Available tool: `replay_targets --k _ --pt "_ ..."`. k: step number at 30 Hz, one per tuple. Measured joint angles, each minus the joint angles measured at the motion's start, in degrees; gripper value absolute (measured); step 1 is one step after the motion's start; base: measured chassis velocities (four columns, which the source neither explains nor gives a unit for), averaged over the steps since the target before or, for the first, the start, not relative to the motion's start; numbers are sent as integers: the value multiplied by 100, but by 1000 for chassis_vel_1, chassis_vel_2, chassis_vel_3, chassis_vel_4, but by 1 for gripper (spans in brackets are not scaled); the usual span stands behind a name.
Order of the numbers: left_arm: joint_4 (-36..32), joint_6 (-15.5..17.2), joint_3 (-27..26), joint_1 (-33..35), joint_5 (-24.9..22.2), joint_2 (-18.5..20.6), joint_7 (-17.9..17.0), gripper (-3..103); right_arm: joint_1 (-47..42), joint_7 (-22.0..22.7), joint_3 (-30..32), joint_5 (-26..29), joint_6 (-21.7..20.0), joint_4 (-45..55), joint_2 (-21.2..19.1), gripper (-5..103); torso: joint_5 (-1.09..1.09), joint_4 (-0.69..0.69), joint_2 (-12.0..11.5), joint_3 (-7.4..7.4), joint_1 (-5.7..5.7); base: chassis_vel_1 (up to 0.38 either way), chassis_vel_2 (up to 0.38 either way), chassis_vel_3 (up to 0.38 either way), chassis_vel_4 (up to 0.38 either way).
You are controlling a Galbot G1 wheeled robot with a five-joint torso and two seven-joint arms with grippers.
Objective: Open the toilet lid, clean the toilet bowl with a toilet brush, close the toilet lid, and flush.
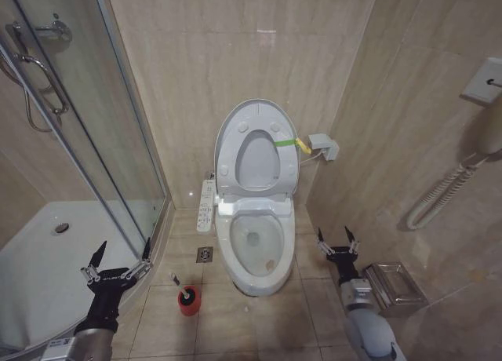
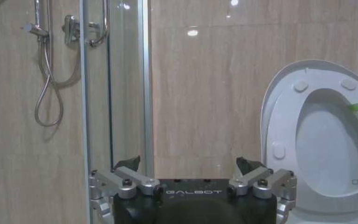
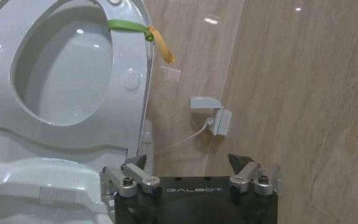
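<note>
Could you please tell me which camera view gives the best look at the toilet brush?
The head view: the toilet brush stands in its red holder on the floor tiles, left of the toilet bowl. The two wrist views look at the raised toilet lid and walls instead.

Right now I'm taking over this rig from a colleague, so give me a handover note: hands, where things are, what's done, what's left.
Left hand: open, empty, low by the shower enclosure.
Right hand: open, empty, right of the toilet bowl.
Toilet lid and seat are up against the wall.
Toilet brush stands in its red holder on the floor, left of the bowl.
Done: lid open.
Left: pick up brush, scrub, close lid, flush.
</note>
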Motion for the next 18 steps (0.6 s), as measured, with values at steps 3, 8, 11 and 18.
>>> replay_targets --k 3,8,11,18 --pt "0 0 0 0 0 0 0 100 -44 3 -7 -108 35 -29 127 89 0 0 0 0 0 0 0 0 0" --pt "0 0 0 0 0 0 0 100 -122 0 -44 -225 55 -31 260 100 -1 0 0 0 0 0 0 0 0" --pt "0 0 0 0 0 0 0 100 -199 44 -76 -271 49 -5 358 100 0 0 0 0 0 0 0 0 0" --pt "0 0 0 0 0 0 0 100 -368 66 -83 -224 10 137 398 100 0 0 0 0 0 0 0 0 0"
